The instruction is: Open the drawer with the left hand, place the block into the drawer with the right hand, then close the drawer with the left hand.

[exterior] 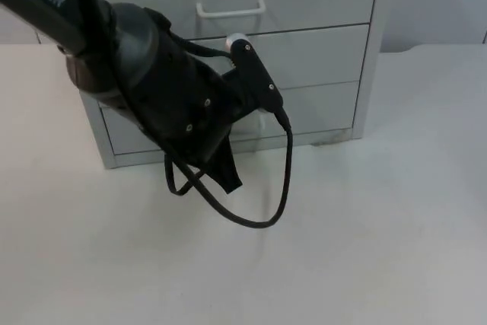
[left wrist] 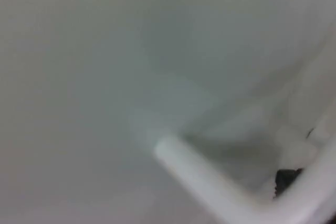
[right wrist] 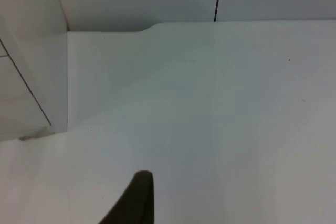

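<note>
Left gripper [exterior: 255, 116] at drawer [exterior: 319, 108] handle [left wrist: 210, 187] (drawers closed)

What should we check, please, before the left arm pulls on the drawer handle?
1. Left gripper at the cabinet front: ok; the top view puts it low against the drawer unit, around the lower drawers.
2. Handle within reach: ok; the left wrist view shows a white handle very close.
3. Fingers closed on that handle: cannot tell.
4. Drawers shut: ok; every front sits flush, and the upper handle is untouched.
5. Block ready for the right arm: cannot tell; I can't locate it.
6. Right gripper out of the way: ok; it waits above bare table beside the cabinet.
</note>
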Motion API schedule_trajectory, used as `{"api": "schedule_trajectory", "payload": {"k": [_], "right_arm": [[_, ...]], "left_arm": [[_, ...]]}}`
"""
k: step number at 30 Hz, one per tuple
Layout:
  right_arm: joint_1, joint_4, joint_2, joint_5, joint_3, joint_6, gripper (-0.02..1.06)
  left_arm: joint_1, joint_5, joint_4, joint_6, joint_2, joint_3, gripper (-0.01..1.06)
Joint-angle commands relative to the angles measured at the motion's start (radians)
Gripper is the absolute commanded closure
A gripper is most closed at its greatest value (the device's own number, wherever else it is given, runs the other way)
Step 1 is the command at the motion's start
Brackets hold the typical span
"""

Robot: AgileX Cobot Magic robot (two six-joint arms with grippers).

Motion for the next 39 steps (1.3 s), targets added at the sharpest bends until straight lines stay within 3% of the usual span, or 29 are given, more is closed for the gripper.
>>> {"api": "schedule_trajectory", "payload": {"k": [1,4,5,10,11,15,20,23,29,33,34,39], "right_arm": [[-0.005,-0.005,-0.003,-0.017,0.006,-0.009,-0.01],[-0.005,-0.005,-0.003,-0.017,0.006,-0.009,-0.01],[-0.005,-0.005,-0.003,-0.017,0.006,-0.009,-0.01],[-0.005,-0.005,-0.003,-0.017,0.006,-0.009,-0.01],[-0.005,-0.005,-0.003,-0.017,0.006,-0.009,-0.01],[-0.005,-0.004,-0.003,-0.015,0.006,-0.009,-0.01],[-0.005,-0.001,-0.003,-0.013,0.006,-0.009,-0.01],[-0.005,-0.001,-0.003,-0.013,0.006,-0.009,-0.01],[-0.005,0.004,-0.003,-0.013,0.006,-0.009,-0.01],[-0.005,0.004,-0.003,-0.013,0.006,-0.009,-0.01],[-0.005,0.004,-0.003,-0.012,0.006,-0.009,-0.01],[-0.005,0.004,-0.003,-0.011,0.006,-0.009,-0.01]], "left_arm": [[-0.022,0.038,-0.148,0.110,-0.026,-0.010,1.05],[-0.070,0.030,-0.376,0.288,-0.081,-0.006,1.05],[-0.070,0.030,-0.376,0.288,-0.081,-0.006,1.05],[-0.129,0.005,-0.902,0.694,-0.220,-0.004,1.05],[-0.129,0.005,-0.902,0.694,-0.220,-0.004,1.05],[-0.126,0.007,-1.347,1.048,-0.323,-0.004,1.05],[-0.126,0.025,-1.472,1.119,-0.401,-0.002,1.05],[-0.126,0.035,-1.472,1.119,-0.430,0.000,1.05],[-0.100,0.134,-1.425,1.115,-0.505,0.000,1.05],[-0.026,0.146,-1.440,1.115,-0.574,0.000,1.05],[0.032,0.150,-1.454,1.115,-0.613,0.000,1.05],[0.169,0.194,-1.483,1.124,-0.713,0.000,1.05]]}}
